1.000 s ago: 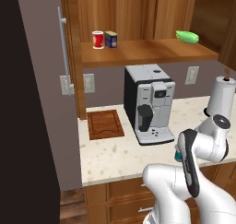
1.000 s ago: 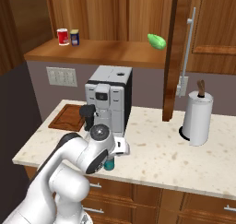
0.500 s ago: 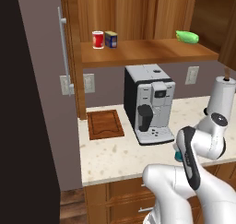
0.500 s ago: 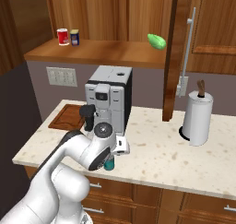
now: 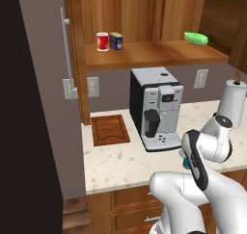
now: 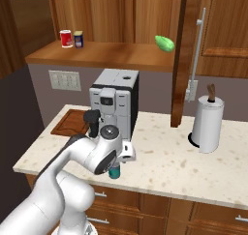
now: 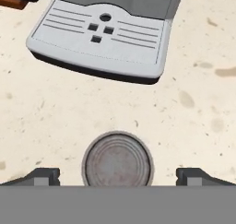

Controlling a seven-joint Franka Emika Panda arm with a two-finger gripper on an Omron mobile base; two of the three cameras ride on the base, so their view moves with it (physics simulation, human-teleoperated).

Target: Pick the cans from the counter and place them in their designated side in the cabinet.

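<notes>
The teal can [image 6: 114, 172] with its grey lid [image 7: 117, 161] stands upright on the beige speckled counter [image 6: 184, 166], in front of the coffee machine. My gripper [image 7: 117, 174] hangs open right above it, one fingertip [image 7: 44, 174] on each side of the lid and well apart from it. In the left base view, a sliver of the teal can [image 5: 185, 163] peeks out behind my arm. The dark blue can [image 5: 116, 41] with the yellow label stands on the left of the cabinet's wooden shelf [image 5: 159, 52], beside a red can [image 5: 102, 41].
A coffee machine [image 6: 115, 103] stands just behind the can. A paper towel holder [image 6: 208, 123] is on the right of the counter and a cutting board [image 5: 110, 129] on the left. A green object [image 6: 164, 43] lies on the shelf's right end. The tall dark unit [image 5: 29, 108] borders the counter's left.
Hardly anything: my wrist has shifted slightly above the teal can, which stands where it was.
</notes>
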